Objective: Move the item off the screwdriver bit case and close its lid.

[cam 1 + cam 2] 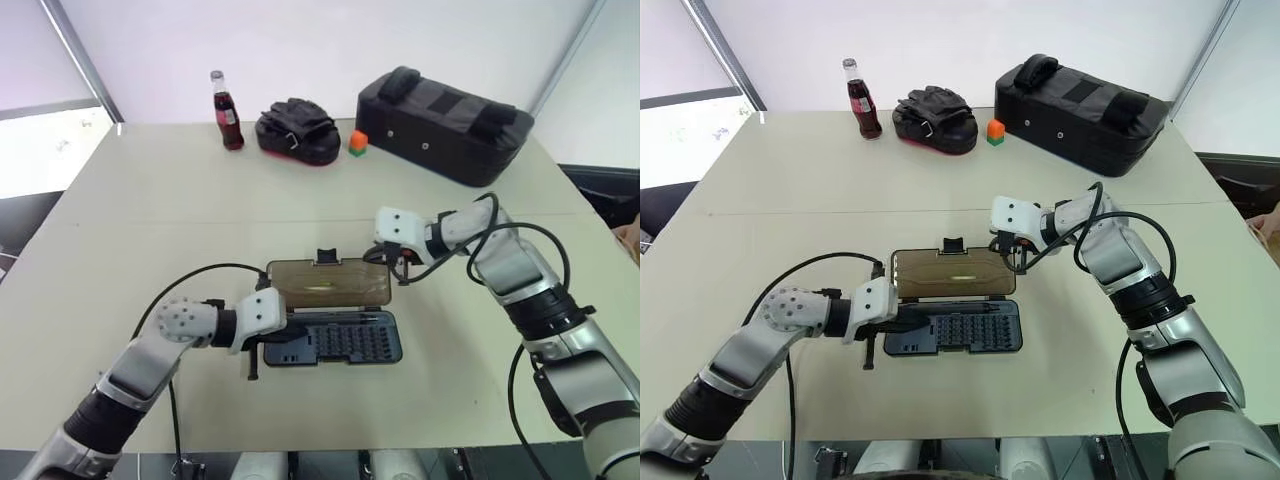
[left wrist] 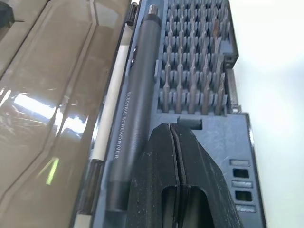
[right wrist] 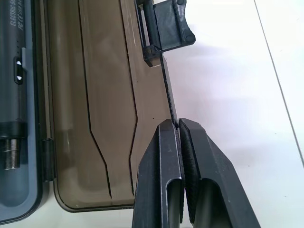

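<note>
Pale beige desk [image 1: 150, 210], matte, against a white wall. Screwdriver bit case [image 1: 345, 342]: flat slate-grey plastic tray, rows of small metal bits, a cylindrical grey electric screwdriver [image 2: 135, 109] along its hinge side; lies mid-desk. Lid [image 1: 328, 283]: thin smoky-brown translucent panel, black latch tab, lying open just behind the case.

Left gripper [image 2: 175, 142]: fingers pressed together, empty, over the case's near end. Right gripper [image 3: 178, 142]: fingers closed, pinching the lid's free edge.

Step, by judgement: nothing loose lies on the case, so closing the lid is in hand. Next: swing the lid over the tray and press the latch.
</note>
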Available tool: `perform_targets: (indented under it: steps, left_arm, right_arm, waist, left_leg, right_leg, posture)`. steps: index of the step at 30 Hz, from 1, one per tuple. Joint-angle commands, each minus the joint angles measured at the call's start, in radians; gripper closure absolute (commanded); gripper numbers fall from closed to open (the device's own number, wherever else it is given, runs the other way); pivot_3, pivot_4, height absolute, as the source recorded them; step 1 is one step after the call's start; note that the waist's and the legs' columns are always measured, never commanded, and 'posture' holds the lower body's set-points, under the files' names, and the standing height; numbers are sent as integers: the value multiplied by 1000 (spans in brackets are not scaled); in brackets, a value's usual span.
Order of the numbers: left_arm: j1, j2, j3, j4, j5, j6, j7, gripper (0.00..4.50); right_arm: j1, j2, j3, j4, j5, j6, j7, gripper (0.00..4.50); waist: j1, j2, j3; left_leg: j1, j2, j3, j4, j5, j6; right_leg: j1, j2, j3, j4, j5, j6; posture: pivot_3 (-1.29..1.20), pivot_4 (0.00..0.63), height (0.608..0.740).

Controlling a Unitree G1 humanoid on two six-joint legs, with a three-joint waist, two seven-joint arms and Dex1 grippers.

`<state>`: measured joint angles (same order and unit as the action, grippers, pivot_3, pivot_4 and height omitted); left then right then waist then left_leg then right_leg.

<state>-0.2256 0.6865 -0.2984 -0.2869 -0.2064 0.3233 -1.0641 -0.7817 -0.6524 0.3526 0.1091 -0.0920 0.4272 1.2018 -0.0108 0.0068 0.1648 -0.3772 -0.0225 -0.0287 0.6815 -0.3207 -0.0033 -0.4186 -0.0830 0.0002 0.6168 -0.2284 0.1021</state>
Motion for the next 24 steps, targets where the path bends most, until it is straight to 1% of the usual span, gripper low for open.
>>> perform_targets:
  steps: [1,5,15,17,20,24]
  left_arm:
    - [1,4,40,-84,-55,45,0,4500]
    - [-13,20,77,-162,-114,106,-3,4500]
    - [-115,36,110,-204,-187,228,1,4500]
    - [-128,31,149,-220,-236,269,15,4500]
    - [-189,-2,268,-233,-381,408,95,4500]
    - [-266,-17,384,-200,-463,511,199,4500]
  right_arm:
    - [-18,-17,-30,-30,12,-16,-6,4418]
    - [-11,-22,-29,-28,11,-24,-3,4418]
    - [-11,-34,-46,-64,26,-15,-6,4418]
    - [-7,-41,-47,-78,31,-11,-7,4418]
    - [4,-54,-50,-101,40,-4,-7,4418]
    - [19,-65,-53,-124,51,5,-5,4418]
  waist:
    - [-1,0,1]
    - [-1,-1,3]
    - [-2,-2,7]
    - [-2,-2,7]
    - [-1,-5,11]
    - [-2,-7,13]
  left_leg:
    - [-1,0,0,0,0,0]
    - [-12,0,0,0,1,-2]
    - [-13,0,0,1,1,-2]
    - [-13,0,0,1,1,-2]
    - [-13,0,-1,1,1,-2]
    - [-13,0,-2,2,2,-3]
  right_leg:
    - [-2,0,0,0,0,0]
    - [-13,0,0,1,0,0]
    - [-12,1,-1,1,0,0]
    - [-12,1,-1,1,0,0]
    - [-12,1,-1,2,0,1]
    - [-12,1,-1,2,0,1]
  posture:
    - [0,150,740]
    - [0,150,740]
    - [0,150,740]
    - [0,150,740]
    - [0,150,740]
    - [0,150,740]
